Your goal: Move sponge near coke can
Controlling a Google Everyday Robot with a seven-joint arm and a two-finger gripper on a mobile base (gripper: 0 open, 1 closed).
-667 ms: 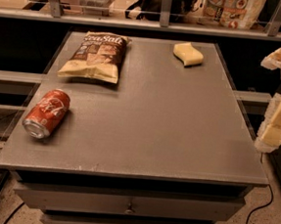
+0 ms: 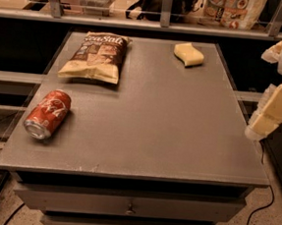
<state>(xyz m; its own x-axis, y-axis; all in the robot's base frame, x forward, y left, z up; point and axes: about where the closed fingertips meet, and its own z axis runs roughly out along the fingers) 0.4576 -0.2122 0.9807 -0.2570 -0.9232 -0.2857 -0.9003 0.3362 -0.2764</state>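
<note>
Table: grey flat top, seen from the front and above; clock directions below are read on this top, with 12 at the far edge.
Sponge: pale yellow, wavy-edged, lying flat at about 1 o'clock, close to the far edge, touching nothing else.
Can: red, on its side at about 8 o'clock near the left edge, silver end facing the near-left corner.
Sponge to can: well apart, on opposite corners of the top, with bare table between them.
Bag: brown-and-cream chip bag lying flat at about 11 o'clock, just beyond the can and left of the sponge.
Gripper: pale yellow, at 3 o'clock, hanging just off the right edge of the table, tilted with its tip down and to the left.
Grip: fully open; it has hold of nothing that shows, and the sponge lies apart from it at its 11 o'clock.
Drawers: two fronts under the top, at 6 o'clock.
Cable: dark, on the floor at about 4 o'clock.
</note>
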